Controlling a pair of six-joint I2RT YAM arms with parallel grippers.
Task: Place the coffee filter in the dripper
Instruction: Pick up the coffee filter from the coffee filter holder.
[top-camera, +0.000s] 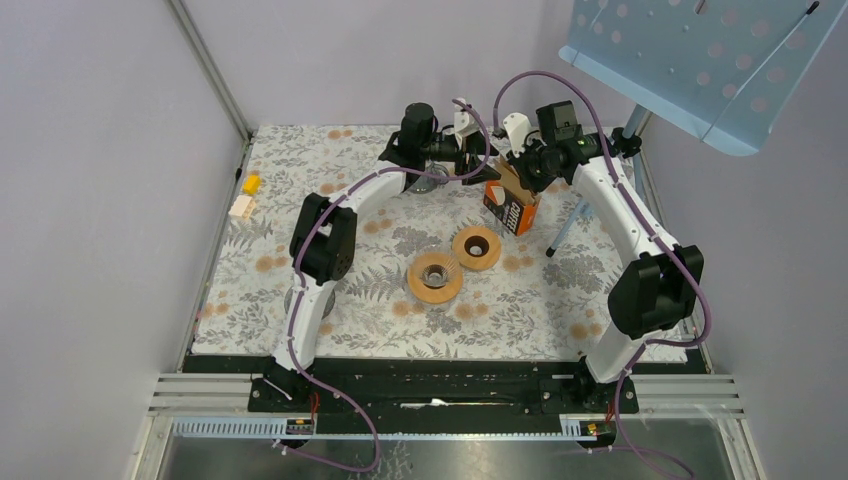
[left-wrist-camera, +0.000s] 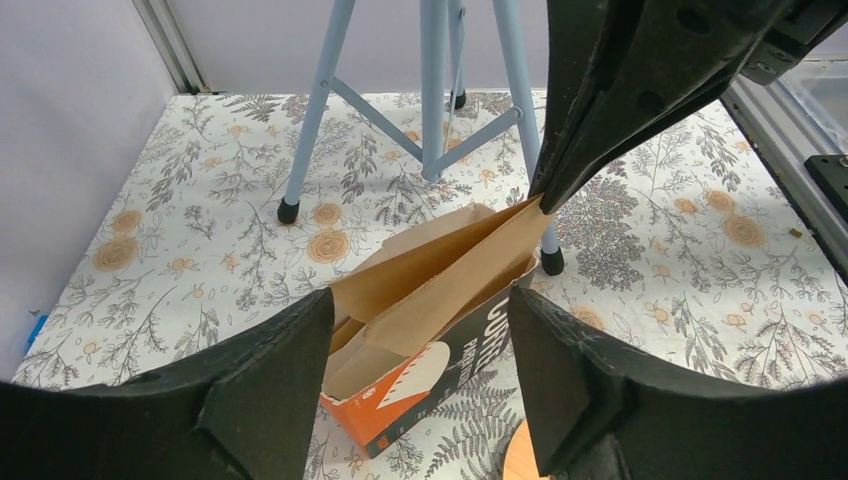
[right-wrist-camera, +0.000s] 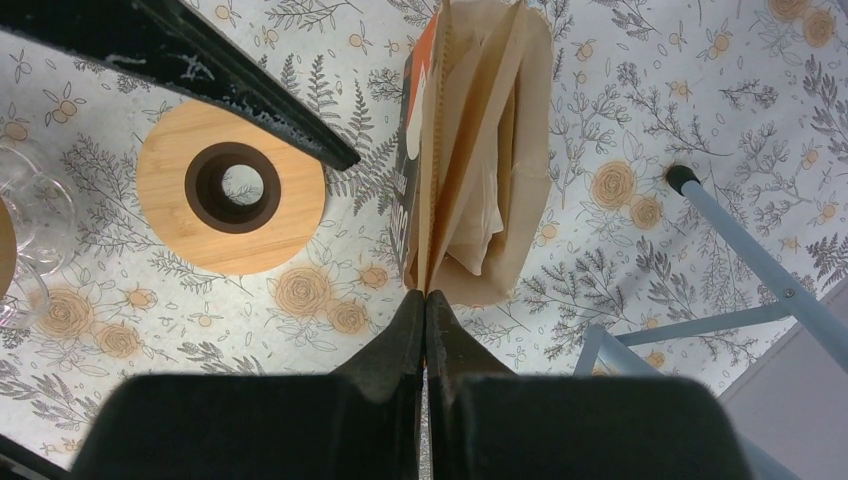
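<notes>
One brown paper cone filter (right-wrist-camera: 480, 120) runs toward 12 o'clock from the right gripper (right-wrist-camera: 426, 295) clamped on its edge, left gripper (left-wrist-camera: 420, 295), jaws apart, just short of it.

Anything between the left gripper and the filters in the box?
Nothing visible. The left gripper is open with the filters straight ahead, standing up out of the box. The right gripper, shut on one filter's edge, is only at the far corner.
</notes>
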